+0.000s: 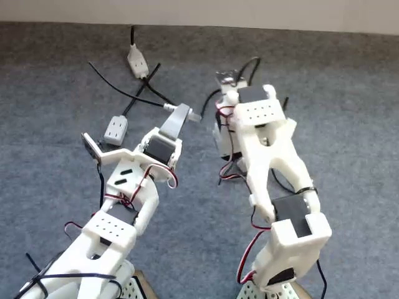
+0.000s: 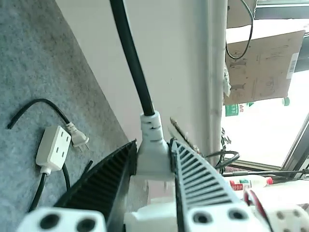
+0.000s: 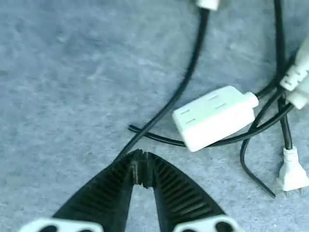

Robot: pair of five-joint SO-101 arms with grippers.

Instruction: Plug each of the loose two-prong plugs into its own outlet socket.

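My left gripper (image 2: pixel 153 162) is shut on a white two-prong plug (image 2: pixel 152 145), whose black cord (image 2: pixel 130 53) rises away from the jaws. From above, this gripper (image 1: pixel 181 117) hangs over the carpet with the plug's end (image 1: pixel 194 116) sticking out. A white outlet socket (image 1: pixel 115 129) lies just left of it, and a second one (image 1: pixel 137 61) lies farther back. My right gripper (image 3: pixel 143 170) is shut above the carpet, close to a black cord (image 3: pixel 183 82). Just beyond it lie a white outlet block (image 3: pixel 215 117) and a loose white plug (image 3: pixel 292 175). The left wrist view has an outlet (image 2: pixel 53 147) with a small plug (image 2: pixel 78 138) beside it.
Black cords (image 1: pixel 140 99) cross the grey carpet (image 1: pixel 50 81) between the sockets. The right arm (image 1: pixel 271 146) stands close beside the left arm (image 1: pixel 134 187). A pale wall (image 2: pixel 183 58) borders the far side. Open carpet lies at the far right.
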